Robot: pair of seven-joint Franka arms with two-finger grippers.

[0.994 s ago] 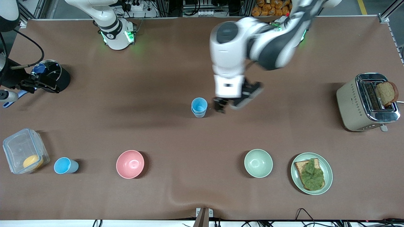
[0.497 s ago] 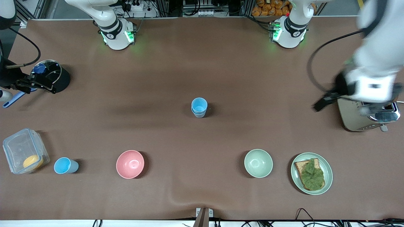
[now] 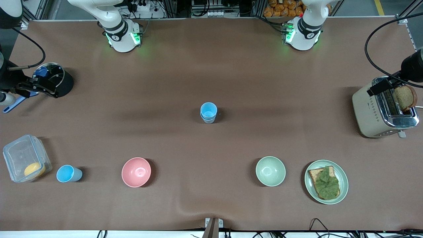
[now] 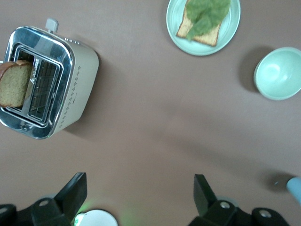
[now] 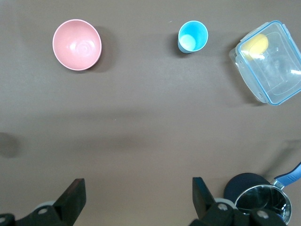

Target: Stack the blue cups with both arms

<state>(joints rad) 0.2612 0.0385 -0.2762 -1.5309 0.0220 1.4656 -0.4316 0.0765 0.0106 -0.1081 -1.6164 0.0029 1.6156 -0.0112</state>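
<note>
Two blue cups [image 3: 208,112] stand nested in the middle of the table, the sky-blue one inside the paler grey-blue one. A third sky-blue cup [image 3: 68,174] stands alone near the front camera, beside the plastic box; it also shows in the right wrist view [image 5: 192,36]. My left gripper [image 4: 139,189] is open and empty, up over the toaster [image 3: 383,107] at the left arm's end [image 3: 380,88]. My right gripper [image 5: 137,193] is open and empty, over the black pot [image 3: 61,81] at the right arm's end [image 3: 43,87]. Both are well away from the cups.
A pink bowl [image 3: 136,172], a pale green bowl [image 3: 270,171] and a plate with bread and lettuce [image 3: 326,181] stand in a row near the front camera. A clear box holding something yellow [image 3: 24,158] sits at the right arm's end. A bread slice sticks out of the toaster.
My left arm has swung from beside the nested cups to the toaster at its end of the table. The cups have not moved. The right gripper has barely shifted.
</note>
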